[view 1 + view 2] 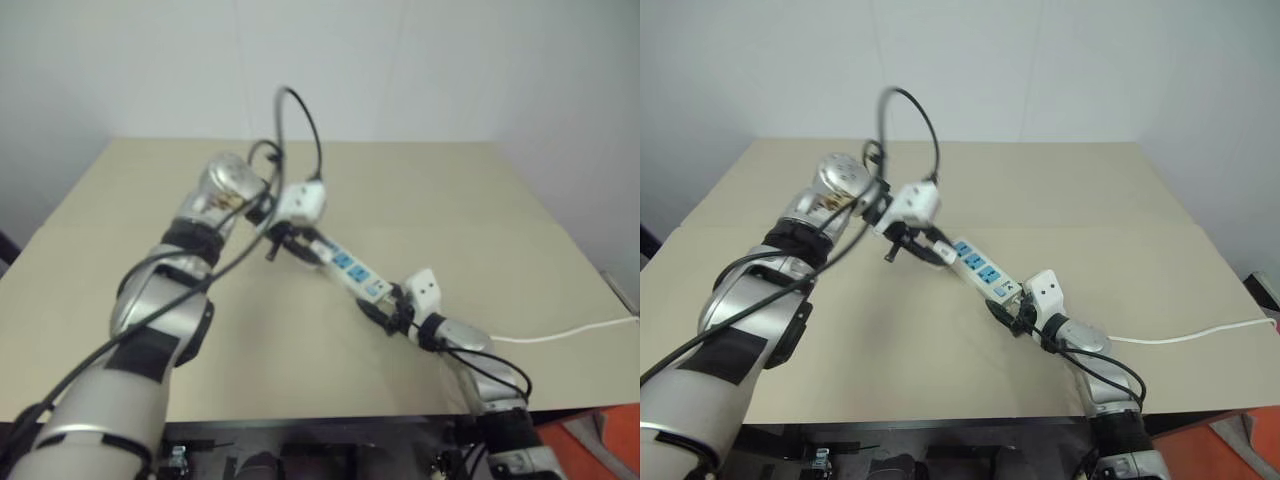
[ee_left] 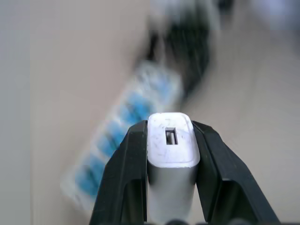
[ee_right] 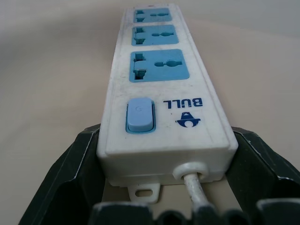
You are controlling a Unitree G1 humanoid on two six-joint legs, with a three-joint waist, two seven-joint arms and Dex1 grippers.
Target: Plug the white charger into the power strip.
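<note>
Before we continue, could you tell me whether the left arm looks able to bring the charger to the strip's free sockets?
Probably yes: the left end effector grips the white charger beside the power strip, whose sockets look unobstructed.

Left arm reaches forward over the table's middle, wrist bent so the left gripper (image 2: pixel 171 154) points toward the right arm. Its two black fingers (image 2: pixel 123 178) are clamped on the white charger (image 2: pixel 170 145), one on each flank.

Right arm low near the front edge, forearm angled inward. Right gripper (image 3: pixel 164 159) nearly level, fingers (image 3: pixel 70 168) spread wide and clasping the cord end of the power strip (image 3: pixel 161 89).
</note>
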